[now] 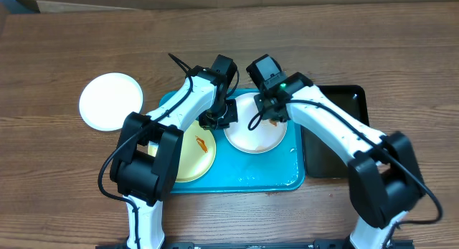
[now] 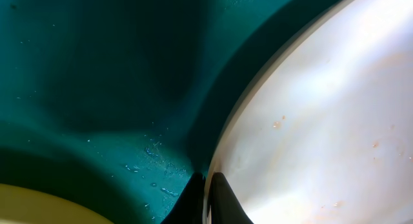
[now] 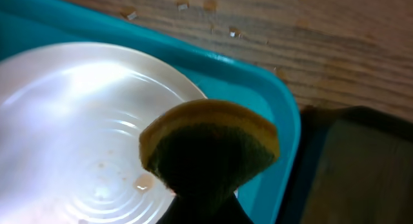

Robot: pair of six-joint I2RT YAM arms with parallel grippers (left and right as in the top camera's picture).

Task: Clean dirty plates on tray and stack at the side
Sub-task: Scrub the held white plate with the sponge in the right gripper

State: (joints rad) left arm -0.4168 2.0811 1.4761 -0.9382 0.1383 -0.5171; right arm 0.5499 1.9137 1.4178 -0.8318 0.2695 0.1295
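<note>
On the turquoise tray (image 1: pixel 244 179) lie a pale yellow-green plate (image 1: pixel 192 156) with an orange smear and a white plate (image 1: pixel 252 136). My left gripper (image 1: pixel 217 118) is shut on the white plate's left rim. In the left wrist view its fingertips (image 2: pixel 208 185) pinch that rim (image 2: pixel 222 146) just above the wet tray (image 2: pixel 97 88). My right gripper (image 1: pixel 270 114) is shut on a yellow and dark green sponge (image 3: pixel 210 146), which hangs over the white plate (image 3: pixel 84 121) near small orange spots (image 3: pixel 143 181). Another white plate (image 1: pixel 111 100) lies on the table to the left of the tray.
A black tray (image 1: pixel 333 138) stands right beside the turquoise tray on its right, also seen in the right wrist view as the black tray (image 3: pixel 361 166). Drops of liquid lie on the wooden table (image 3: pixel 290 30) behind the trays.
</note>
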